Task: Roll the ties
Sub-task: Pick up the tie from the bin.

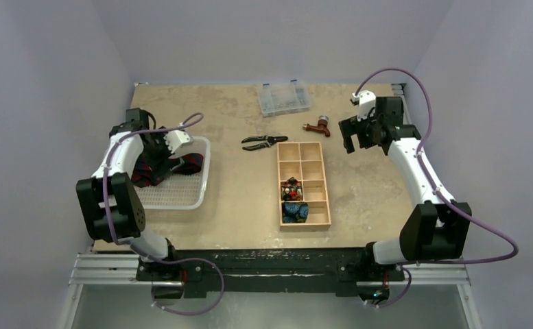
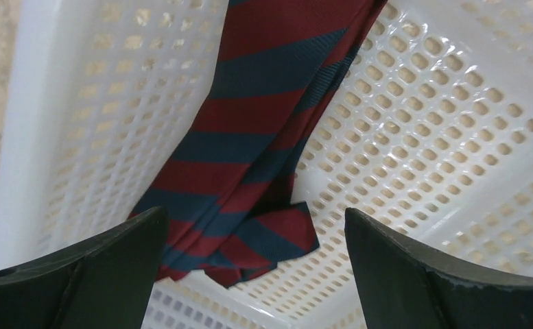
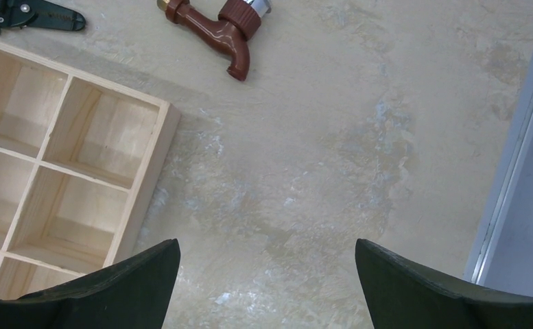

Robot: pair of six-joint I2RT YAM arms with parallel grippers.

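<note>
One tie (image 2: pixel 250 137) just ahead of left pincer (image 2: pixel 255 229)

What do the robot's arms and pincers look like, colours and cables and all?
The left arm and right arm have white links between chunky black joint housings. A purple cable hangs in loose loops along each one. The left pincer and right pincer each have two matte black fingers tapering to blunt tips. No markings are readable.

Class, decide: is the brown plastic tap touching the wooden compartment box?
Apart. The right wrist view shows bare table between the brown plastic tap and the nearest corner of the wooden compartment box.
</note>
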